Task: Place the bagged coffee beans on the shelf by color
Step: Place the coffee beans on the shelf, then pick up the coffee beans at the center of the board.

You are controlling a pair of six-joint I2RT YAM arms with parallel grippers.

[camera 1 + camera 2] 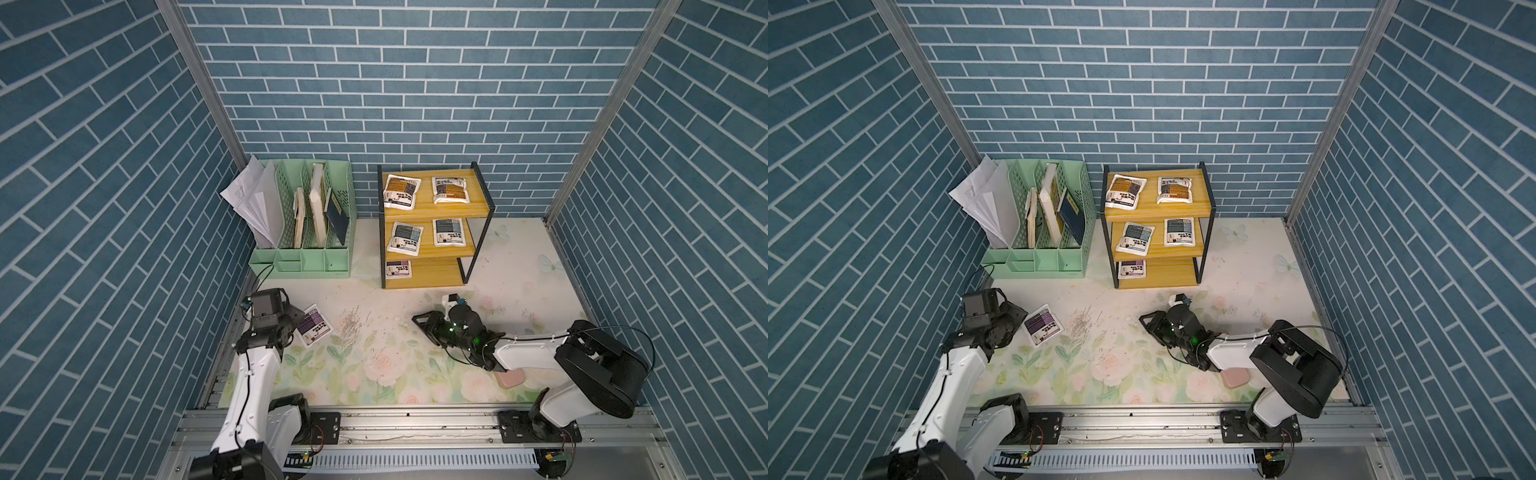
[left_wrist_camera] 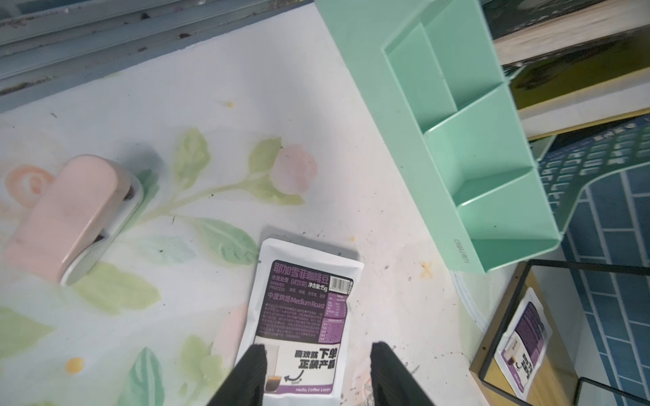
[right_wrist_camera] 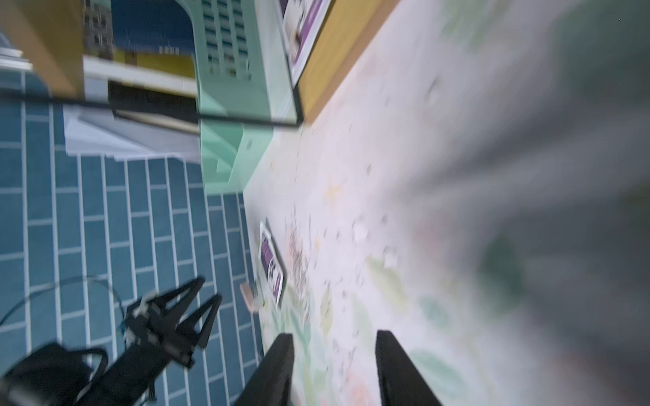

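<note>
As it lies flat, purple pouch (image 2: 302, 309), lengthwise between left fingers (image 2: 251, 372)

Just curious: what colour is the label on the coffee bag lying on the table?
The bag is labelled purple; clearest in the left wrist view.

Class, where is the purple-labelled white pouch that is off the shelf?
In both top views the purple pouch lies on the floral mat, robot's left, at the left gripper, near the mint green organizer.

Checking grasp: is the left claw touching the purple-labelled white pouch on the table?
Cannot tell: left wrist view shows claw straddling purple pouch; contact unclear.
</note>
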